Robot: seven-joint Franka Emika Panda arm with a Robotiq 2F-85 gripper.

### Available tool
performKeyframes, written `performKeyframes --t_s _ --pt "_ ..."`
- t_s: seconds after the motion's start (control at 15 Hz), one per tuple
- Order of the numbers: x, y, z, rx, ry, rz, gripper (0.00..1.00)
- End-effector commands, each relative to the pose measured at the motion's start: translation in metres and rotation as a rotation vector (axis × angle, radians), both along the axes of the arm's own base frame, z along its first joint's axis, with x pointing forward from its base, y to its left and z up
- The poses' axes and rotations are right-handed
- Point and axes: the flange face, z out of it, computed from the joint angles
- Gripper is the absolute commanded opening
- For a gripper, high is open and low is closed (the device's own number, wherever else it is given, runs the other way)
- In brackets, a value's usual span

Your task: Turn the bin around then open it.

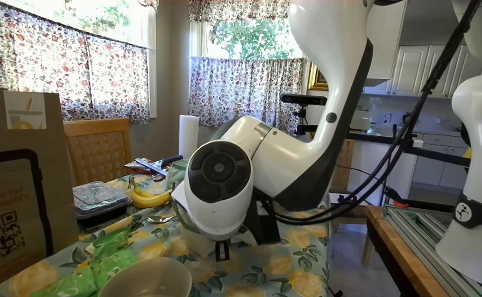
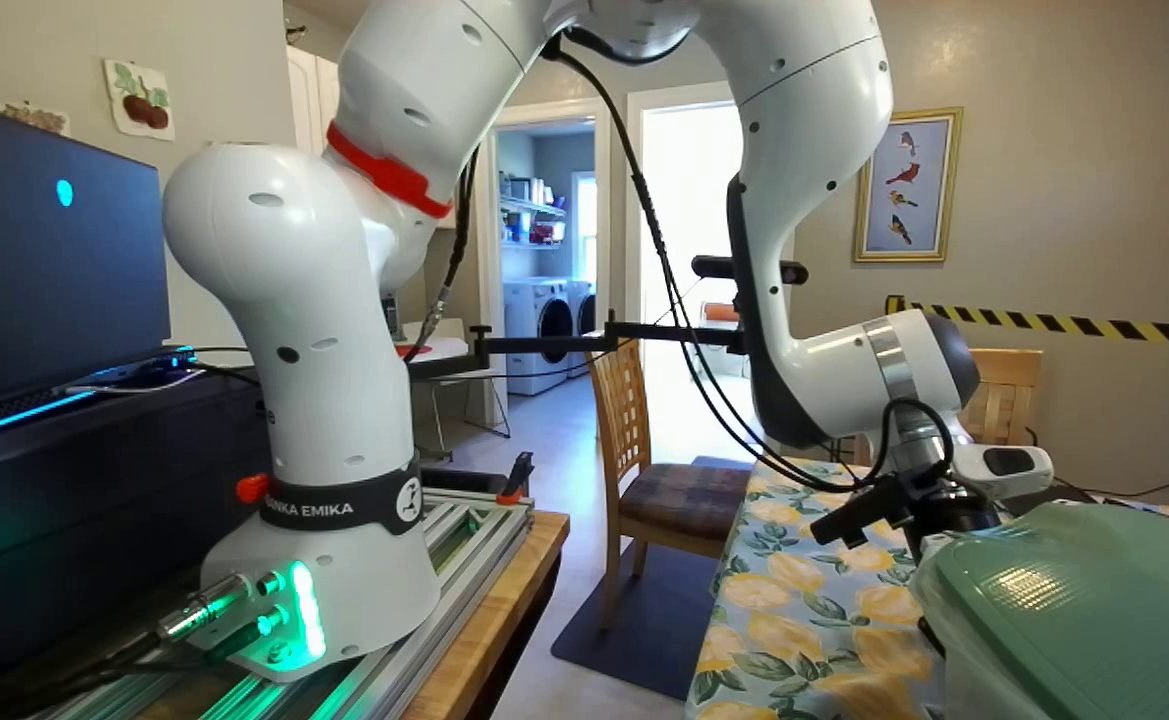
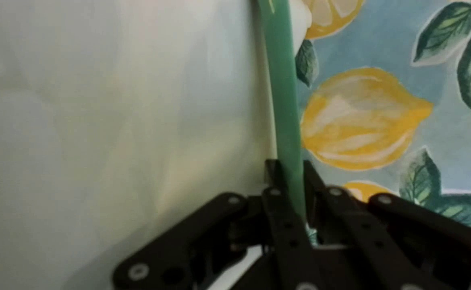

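Observation:
The off-white bin with a green lid stands on the lemon-print tablecloth. In an exterior view the green lid fills the lower right corner, above the pale body. The arm hides much of the bin in an exterior view. Up close in the wrist view, a pale, softly creased surface covers the left half, edged by the bin's green rim. My gripper has one finger on each side of that rim and is shut on it. The tabletop lies below the rim on the right. How far the lid is raised I cannot tell.
A pale bowl and green packets lie near the bin. Behind them are bananas, a foil-topped container and a spoon. A paper bag and a paper towel roll also stand there.

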Motion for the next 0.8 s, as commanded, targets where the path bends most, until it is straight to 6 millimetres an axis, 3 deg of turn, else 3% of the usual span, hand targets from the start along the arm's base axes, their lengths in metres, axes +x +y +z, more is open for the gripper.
performKeyframes --t_s 0.0,0.73 --pt "-0.004 0.005 0.002 0.034 0.001 -0.015 0.03" --pt "-0.020 0.032 0.077 0.229 0.080 -0.161 0.03"
